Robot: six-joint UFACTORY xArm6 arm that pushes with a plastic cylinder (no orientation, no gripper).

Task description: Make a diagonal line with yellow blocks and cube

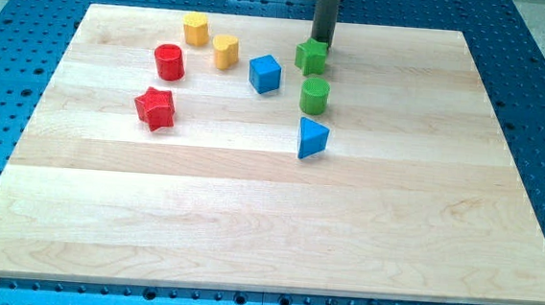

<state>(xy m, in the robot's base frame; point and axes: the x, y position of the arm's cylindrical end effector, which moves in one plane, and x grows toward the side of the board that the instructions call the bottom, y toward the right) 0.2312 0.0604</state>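
Note:
Two yellow blocks sit near the view's top left: a yellow hexagon-like block (196, 29) and a yellow rounded block (226, 50) just right and below it. A blue cube (265, 74) lies right and below those. My tip (320, 43) is at the view's top, touching the top edge of a green star-like block (311, 56), right of the blue cube.
A green cylinder (315, 96) and a blue triangular block (312, 138) lie below the green block. A red cylinder (169, 62) and a red star (155, 108) sit at the left. The wooden board (267, 229) rests on a blue perforated table.

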